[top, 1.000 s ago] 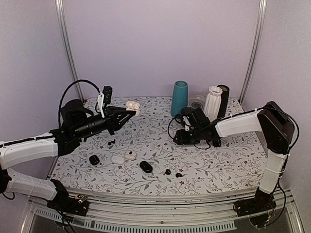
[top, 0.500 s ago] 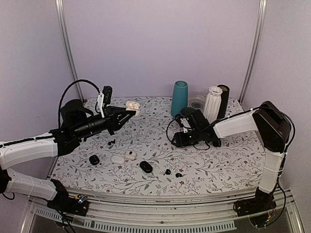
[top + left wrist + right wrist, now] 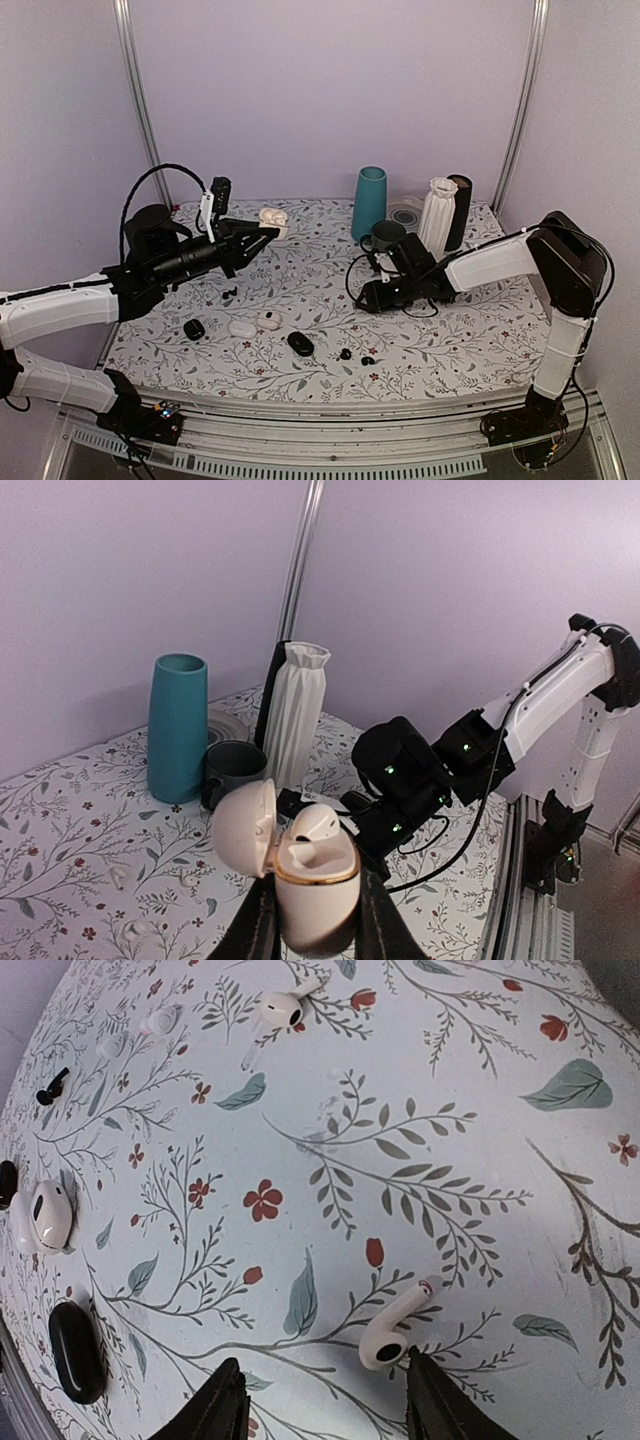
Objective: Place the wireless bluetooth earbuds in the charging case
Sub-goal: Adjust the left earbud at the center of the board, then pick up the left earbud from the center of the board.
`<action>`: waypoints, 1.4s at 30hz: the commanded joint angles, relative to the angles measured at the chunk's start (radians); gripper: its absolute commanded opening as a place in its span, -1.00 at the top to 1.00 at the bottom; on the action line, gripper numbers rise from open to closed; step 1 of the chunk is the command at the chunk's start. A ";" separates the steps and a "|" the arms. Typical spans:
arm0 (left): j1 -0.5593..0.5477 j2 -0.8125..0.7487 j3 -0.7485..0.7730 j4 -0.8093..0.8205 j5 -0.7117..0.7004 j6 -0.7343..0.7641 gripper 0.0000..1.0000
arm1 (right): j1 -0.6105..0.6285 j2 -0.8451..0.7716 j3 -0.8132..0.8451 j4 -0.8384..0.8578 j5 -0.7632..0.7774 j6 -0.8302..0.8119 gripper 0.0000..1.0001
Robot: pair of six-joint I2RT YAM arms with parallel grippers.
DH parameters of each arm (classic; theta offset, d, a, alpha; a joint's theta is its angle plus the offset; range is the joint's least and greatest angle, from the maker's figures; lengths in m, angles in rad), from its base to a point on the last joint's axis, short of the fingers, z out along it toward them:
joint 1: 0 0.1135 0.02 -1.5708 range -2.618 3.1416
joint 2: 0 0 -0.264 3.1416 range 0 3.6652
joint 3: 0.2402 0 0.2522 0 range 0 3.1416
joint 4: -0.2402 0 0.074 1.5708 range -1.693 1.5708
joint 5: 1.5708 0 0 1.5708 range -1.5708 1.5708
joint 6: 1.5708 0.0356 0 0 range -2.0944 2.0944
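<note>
Right wrist view: right claw [image 3: 323, 1362] hangs low over the counter [image 3: 450, 1110], fingers apart, a white bud [image 3: 395, 1326] lying btwn them at bottom centre, not yet gripped. Top view, lower centre: two black buds [image 3: 345, 353] loose, untouched. Farther back, left arm is raised and outstretched, left claw [image 3: 318, 928] clamped on the open case [image 3: 315, 895], one seated bud [image 3: 318, 825] inside. Prob. early; most is left.
</note>
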 commanded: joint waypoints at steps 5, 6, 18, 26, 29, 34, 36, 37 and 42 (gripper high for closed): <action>0.014 -0.013 0.026 0.019 0.003 -0.004 1.00 | 0.011 0.000 0.045 -0.063 0.188 0.027 0.16; 0.014 -0.015 0.026 0.017 0.003 -0.004 1.00 | 0.011 0.007 0.053 -0.069 0.203 0.026 0.17; 0.014 -0.027 0.020 0.013 -0.006 -0.004 1.00 | 0.033 0.009 0.099 -0.135 0.210 -0.060 0.23; 0.013 -0.018 0.025 0.016 -0.002 -0.007 1.00 | 0.061 0.060 0.164 -0.232 0.251 0.032 0.30; 0.013 -0.017 0.028 0.016 -0.001 -0.008 1.00 | 0.078 0.090 0.184 -0.283 0.293 0.076 0.33; 0.013 -0.011 0.030 0.019 0.000 -0.008 1.00 | 0.093 0.115 0.210 -0.316 0.333 0.155 0.34; 0.014 -0.009 0.030 0.020 0.001 -0.009 1.00 | 0.096 0.127 0.226 -0.338 0.360 0.190 0.34; 0.013 -0.008 0.030 0.023 0.002 -0.010 1.00 | 0.097 0.132 0.232 -0.346 0.372 0.206 0.34; 0.014 -0.004 0.035 0.022 0.008 -0.009 1.00 | 0.117 0.171 0.284 -0.405 0.444 0.252 0.34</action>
